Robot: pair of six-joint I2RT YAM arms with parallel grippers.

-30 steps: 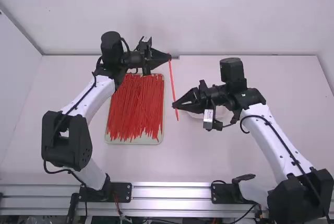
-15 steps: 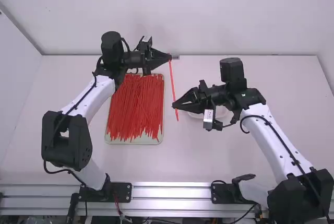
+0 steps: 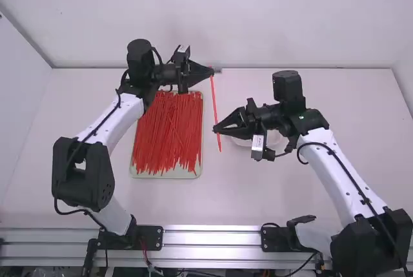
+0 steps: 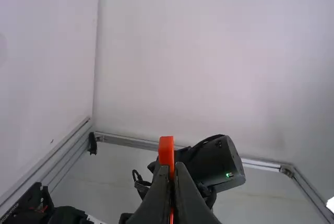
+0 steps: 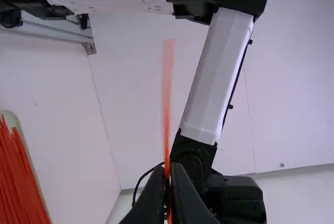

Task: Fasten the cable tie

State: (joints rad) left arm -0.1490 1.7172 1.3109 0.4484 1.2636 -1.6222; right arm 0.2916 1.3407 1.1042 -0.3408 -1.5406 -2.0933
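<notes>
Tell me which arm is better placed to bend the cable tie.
Probably the right: the right gripper is shut on the cable tie close to its nearer tip, while the left gripper holds the far end.

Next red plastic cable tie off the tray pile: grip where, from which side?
Probably one tip at the near edge of the red plastic cable tie pile, from above: the ties lie flat and packed lengthwise on the pale flat tray, so only ends look separable.
</notes>
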